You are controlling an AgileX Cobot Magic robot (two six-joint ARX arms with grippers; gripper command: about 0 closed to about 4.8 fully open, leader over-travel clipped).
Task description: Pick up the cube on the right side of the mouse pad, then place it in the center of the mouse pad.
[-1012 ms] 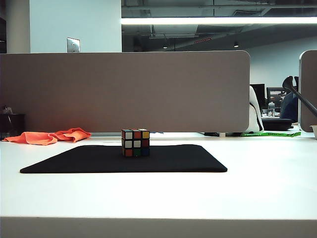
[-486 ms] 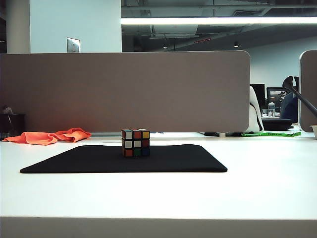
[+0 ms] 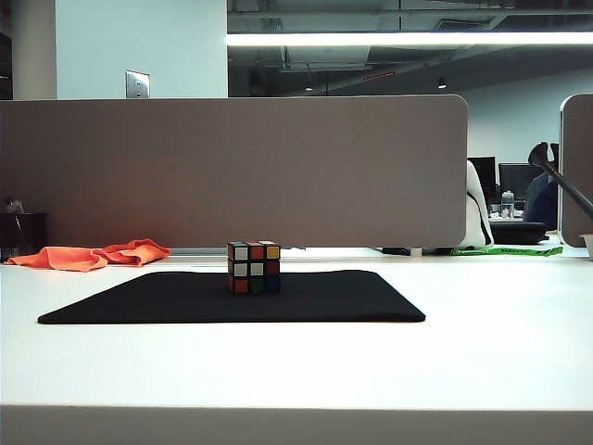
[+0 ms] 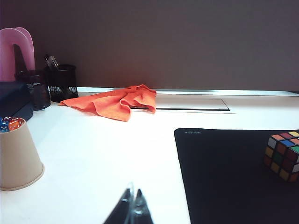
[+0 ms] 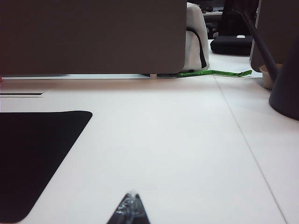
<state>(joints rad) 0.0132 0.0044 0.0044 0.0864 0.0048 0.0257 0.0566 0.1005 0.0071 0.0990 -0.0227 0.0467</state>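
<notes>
The cube [image 3: 254, 267], a small 3x3 puzzle cube with black edges and coloured stickers, stands on the black mouse pad [image 3: 167, 301] near its middle; neither arm shows in the exterior view. The left wrist view shows the cube [image 4: 282, 156] on the mouse pad [image 4: 224, 172], well away from my left gripper [image 4: 132, 192], which is shut and empty over the white table. My right gripper [image 5: 132, 195] is shut on nothing, over bare table beside the pad's corner [image 5: 42, 149]. The cube is out of the right wrist view.
An orange cloth [image 3: 93, 254] lies at the back left. A beige paper cup [image 4: 17, 156], black mesh pen pots [image 4: 61, 82] and a dark box [image 4: 14, 100] stand near the left arm. A grey divider [image 3: 232, 171] backs the table; a dark lamp base [image 5: 286, 88] stands at the right.
</notes>
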